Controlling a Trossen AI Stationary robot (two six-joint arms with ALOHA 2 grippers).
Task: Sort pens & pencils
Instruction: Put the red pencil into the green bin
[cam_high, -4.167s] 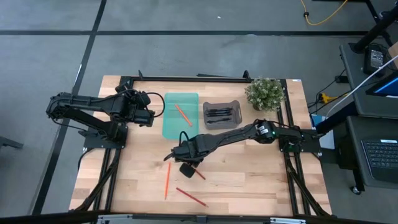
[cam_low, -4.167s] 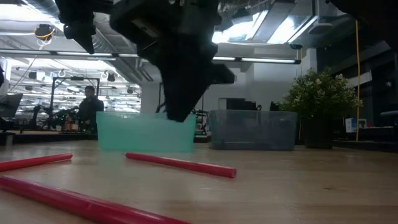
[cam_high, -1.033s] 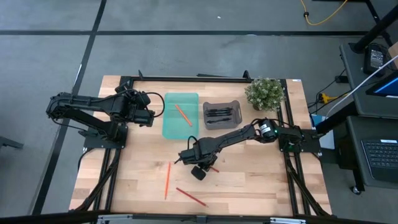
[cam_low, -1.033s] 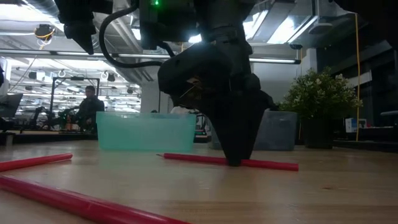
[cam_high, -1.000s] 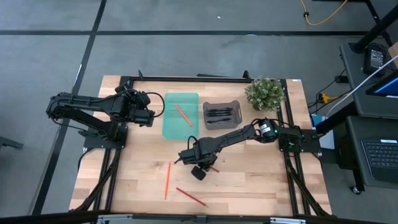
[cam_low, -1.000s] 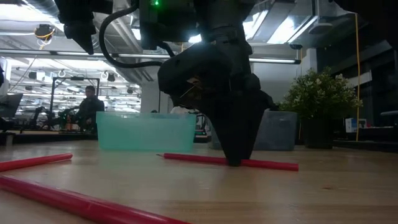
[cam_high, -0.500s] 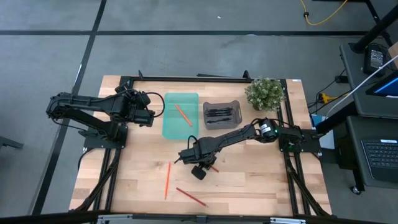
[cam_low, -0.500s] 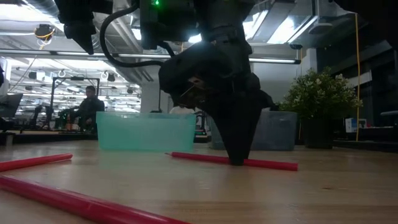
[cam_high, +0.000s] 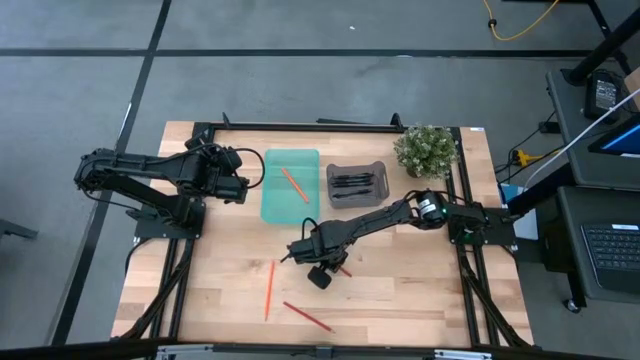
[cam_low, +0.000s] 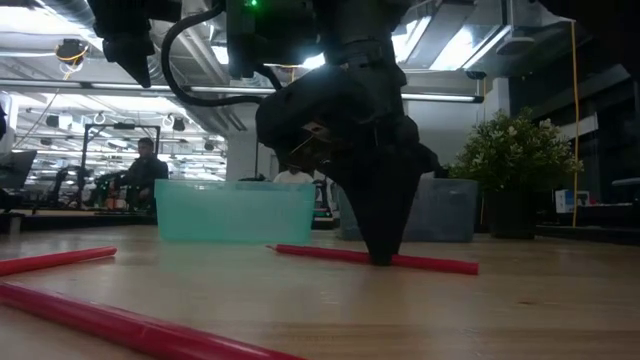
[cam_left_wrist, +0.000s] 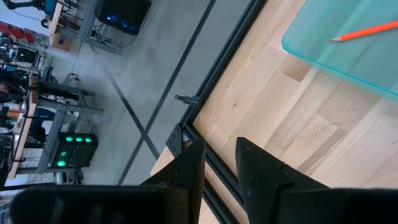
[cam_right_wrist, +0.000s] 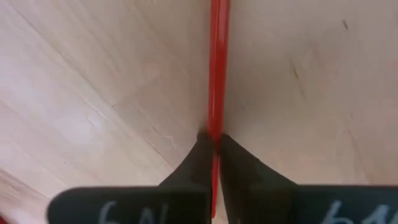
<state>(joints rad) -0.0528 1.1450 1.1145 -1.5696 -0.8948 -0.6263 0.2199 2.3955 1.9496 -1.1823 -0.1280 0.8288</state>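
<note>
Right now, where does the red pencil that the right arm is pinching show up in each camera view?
High view: red pencil just below the table's middle, mostly hidden under the right gripper.
Low view: lying on the wood, centre-right, jaws closed on it.
Left wrist view: not in it.
Right wrist view: running up from the jaws.
Shared landmark: the teal tray, behind the pencil in the low view.

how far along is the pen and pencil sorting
Done: the black pens lie in the grey tray, and one orange pencil lies in the teal tray. In hand: the right gripper is shut on a red pencil on the wooden table. Left: an orange pencil and a dark red pencil lie loose. The left gripper waits, open, beside the teal tray.
</note>
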